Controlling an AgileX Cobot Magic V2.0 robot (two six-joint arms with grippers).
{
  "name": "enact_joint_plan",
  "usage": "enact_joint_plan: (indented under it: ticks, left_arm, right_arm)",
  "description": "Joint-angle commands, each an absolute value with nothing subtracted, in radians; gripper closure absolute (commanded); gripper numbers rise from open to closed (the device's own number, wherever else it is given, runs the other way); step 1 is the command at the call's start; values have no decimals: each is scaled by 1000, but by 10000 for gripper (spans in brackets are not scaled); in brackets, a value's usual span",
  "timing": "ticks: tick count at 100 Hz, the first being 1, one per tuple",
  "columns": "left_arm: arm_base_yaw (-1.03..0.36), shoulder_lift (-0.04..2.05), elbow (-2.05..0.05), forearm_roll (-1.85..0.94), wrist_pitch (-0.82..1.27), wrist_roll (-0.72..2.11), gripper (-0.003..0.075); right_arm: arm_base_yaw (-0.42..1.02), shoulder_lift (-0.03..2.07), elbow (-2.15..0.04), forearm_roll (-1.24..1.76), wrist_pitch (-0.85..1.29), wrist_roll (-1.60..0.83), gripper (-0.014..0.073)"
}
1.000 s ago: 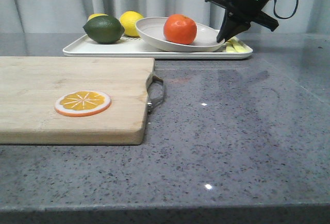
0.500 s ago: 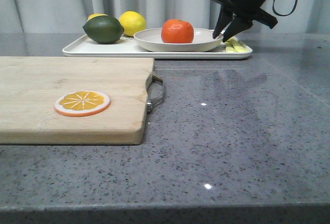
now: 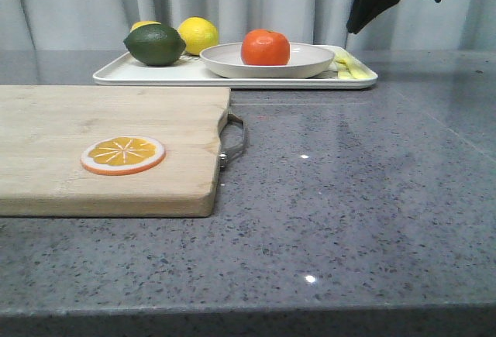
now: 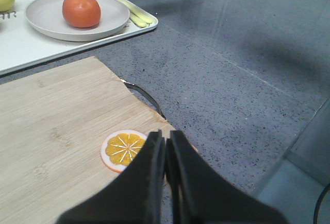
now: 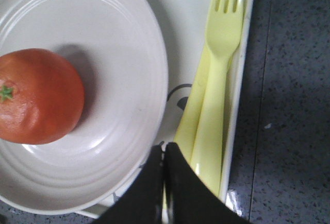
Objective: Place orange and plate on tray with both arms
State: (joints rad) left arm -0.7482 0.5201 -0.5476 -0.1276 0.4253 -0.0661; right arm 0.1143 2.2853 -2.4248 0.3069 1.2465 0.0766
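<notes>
The orange (image 3: 265, 47) sits in the off-white plate (image 3: 310, 62), and the plate rests flat on the white tray (image 3: 139, 73) at the back of the table. My right gripper (image 3: 358, 25) hangs above the tray's right end, shut and empty. In the right wrist view its tips (image 5: 165, 149) are over the plate's rim (image 5: 149, 54), with the orange (image 5: 38, 95) off to one side. My left gripper (image 4: 166, 137) is shut and empty over the cutting board's corner; the orange (image 4: 81, 10), plate (image 4: 46, 18) and tray (image 4: 20, 46) show far off.
A wooden cutting board (image 3: 93, 120) with a metal handle (image 3: 236, 139) fills the left front and carries a flat orange slice disc (image 3: 123, 155). On the tray lie a green avocado (image 3: 155, 44), a yellow lemon (image 3: 198, 35) and yellow plastic cutlery (image 5: 219, 80).
The plate was tilted in my right gripper's hold, then came down flat on the tray. My right gripper let go, rose up and away to the right, and shut.
</notes>
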Motion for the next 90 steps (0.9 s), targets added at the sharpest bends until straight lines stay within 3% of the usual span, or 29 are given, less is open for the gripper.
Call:
enact_joint_plan:
  ticks: [1, 23, 58, 90]
  left_arm:
    - [-743, 526, -575, -133, 343, -72, 739]
    - [-743, 526, -575, -133, 348, -72, 739]
    - [-743, 526, -574, -133, 349, -72, 739]
    - [-743, 526, -574, -133, 351, -72, 739]
  right_arm:
    - [109, 2179, -2455, 312, 1340, 69, 659]
    - [109, 2062, -2370, 310, 1339, 68, 662]
    - [109, 1789, -2022, 309, 1318, -27, 662]
    - [109, 1457, -1637, 309, 1104, -63, 662]
